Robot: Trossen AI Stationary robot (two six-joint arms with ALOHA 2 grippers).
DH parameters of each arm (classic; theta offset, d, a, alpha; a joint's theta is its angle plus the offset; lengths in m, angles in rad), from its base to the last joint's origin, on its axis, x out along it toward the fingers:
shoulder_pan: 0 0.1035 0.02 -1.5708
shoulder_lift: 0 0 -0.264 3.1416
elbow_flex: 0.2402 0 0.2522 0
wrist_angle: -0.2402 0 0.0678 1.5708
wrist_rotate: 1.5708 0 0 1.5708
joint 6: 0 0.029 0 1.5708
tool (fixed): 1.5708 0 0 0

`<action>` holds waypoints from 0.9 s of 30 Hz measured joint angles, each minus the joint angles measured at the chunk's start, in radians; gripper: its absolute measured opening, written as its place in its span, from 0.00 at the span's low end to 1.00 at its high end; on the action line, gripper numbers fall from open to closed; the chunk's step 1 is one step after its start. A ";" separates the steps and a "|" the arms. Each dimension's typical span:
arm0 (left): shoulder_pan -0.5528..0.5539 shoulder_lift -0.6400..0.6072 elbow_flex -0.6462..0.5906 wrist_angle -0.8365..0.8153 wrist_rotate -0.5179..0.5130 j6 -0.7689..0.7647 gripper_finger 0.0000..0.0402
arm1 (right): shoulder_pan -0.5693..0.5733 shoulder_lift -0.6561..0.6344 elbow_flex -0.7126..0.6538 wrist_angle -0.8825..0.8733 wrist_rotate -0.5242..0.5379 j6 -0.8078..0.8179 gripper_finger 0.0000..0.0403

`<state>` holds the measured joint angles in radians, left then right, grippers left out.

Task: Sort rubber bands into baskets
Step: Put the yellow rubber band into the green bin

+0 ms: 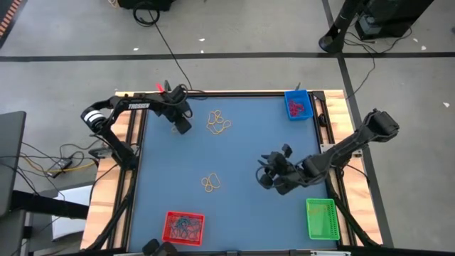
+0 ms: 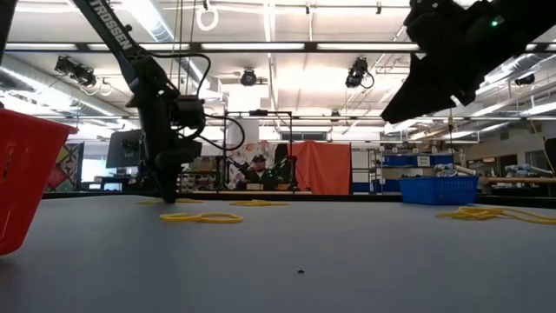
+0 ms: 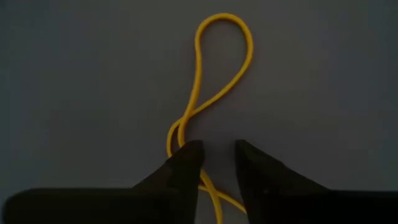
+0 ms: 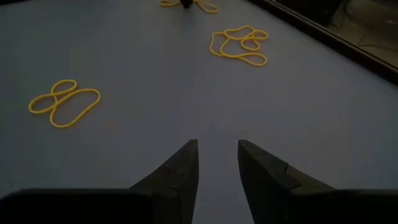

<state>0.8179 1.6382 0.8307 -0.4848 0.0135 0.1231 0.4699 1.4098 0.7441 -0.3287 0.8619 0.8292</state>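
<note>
The blue counter (image 1: 234,153) carries three baskets at its edges: red (image 1: 183,227), green (image 1: 320,217), blue (image 1: 298,105). The left claw (image 3: 211,155) sits low, fingers slightly apart astride a thin yellow rubber band (image 3: 211,74), likely to pinch it. The right claw (image 4: 217,155) hovers apart, empty, mid-counter.

Left arm reaching from upper left of the high view, left gripper (image 3: 212,155) pointed down (fingers slightly parted). Right arm angled in from right edge, right gripper (image 4: 217,155) lifted, fingers apart.
</note>
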 joint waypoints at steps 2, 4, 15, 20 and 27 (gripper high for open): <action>0.001 -0.007 0.000 0.001 -0.007 -0.015 0.20 | -0.010 0.003 0.000 0.017 -0.017 -0.016 0.31; 0.000 -0.022 -0.002 0.003 -0.024 -0.018 0.16 | -0.017 0.004 0.000 0.022 -0.028 -0.022 0.31; 0.004 -0.039 -0.003 0.049 -0.119 0.029 0.17 | -0.023 0.004 0.000 0.021 -0.050 -0.029 0.31; 0.009 -0.039 -0.006 0.069 -0.102 0.030 0.27 | -0.023 0.004 0.000 0.021 -0.054 -0.033 0.30; 0.043 -0.039 -0.049 0.118 -0.070 0.031 0.33 | -0.022 0.004 0.000 0.021 -0.055 -0.037 0.30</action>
<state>0.8613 1.5988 0.7821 -0.3669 -0.0565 0.1539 0.4477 1.4136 0.7441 -0.3073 0.8070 0.7927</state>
